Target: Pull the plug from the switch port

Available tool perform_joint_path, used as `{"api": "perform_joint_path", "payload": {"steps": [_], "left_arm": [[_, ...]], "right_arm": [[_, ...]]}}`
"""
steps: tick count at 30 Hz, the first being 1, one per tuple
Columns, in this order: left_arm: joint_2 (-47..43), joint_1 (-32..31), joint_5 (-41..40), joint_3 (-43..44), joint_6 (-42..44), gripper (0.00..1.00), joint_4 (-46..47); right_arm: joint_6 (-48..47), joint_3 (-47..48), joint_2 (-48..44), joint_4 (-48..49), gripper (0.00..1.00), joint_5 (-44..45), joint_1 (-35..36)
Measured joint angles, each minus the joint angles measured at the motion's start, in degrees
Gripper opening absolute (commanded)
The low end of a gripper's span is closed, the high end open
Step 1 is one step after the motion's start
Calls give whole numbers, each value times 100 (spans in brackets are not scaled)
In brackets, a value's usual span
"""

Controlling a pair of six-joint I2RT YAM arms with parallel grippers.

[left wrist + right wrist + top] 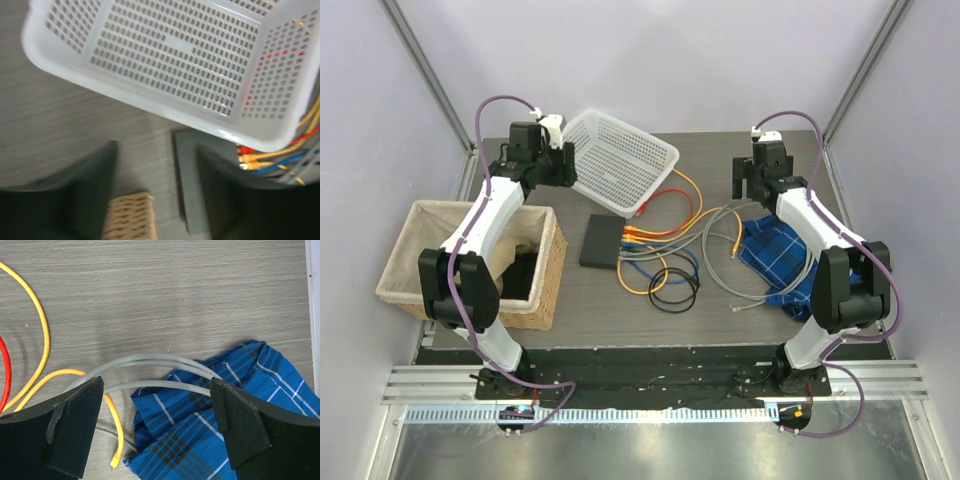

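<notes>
The switch [601,241] is a flat black box at the table's middle; red, yellow, blue and grey plugs [632,238] sit in the sockets on its right edge. The left wrist view shows its corner [190,185] and the plugs [248,161], blurred. My left gripper [564,166] is open and empty, high at the back left by the white basket. My right gripper [748,180] is open and empty at the back right; in its wrist view [157,405] it hangs over grey cables [150,361] and a blue cloth.
A white perforated basket [620,160] lies tilted behind the switch. A wicker basket [470,265] stands at the left. A blue plaid cloth [778,258] lies at the right. Orange, grey, blue and black cables [675,275] sprawl between switch and cloth.
</notes>
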Motion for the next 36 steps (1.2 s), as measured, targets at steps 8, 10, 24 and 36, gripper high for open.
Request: {"api": "perform_joint_path", "payload": {"steps": [8,10,24,36], "left_arm": [[-2,0,326,-52,168,74,-184],[-2,0,308,-52,168,76,-199],[-2,0,299,-52,170,77,-201],[236,0,782,887,149,78,-402]], "right_arm": [[24,181,63,31,96,13,0],[24,262,98,63,96,13,0],[44,315,140,76,96,-295,0],[-592,1659,586,-470,88,-1051,0]]}}
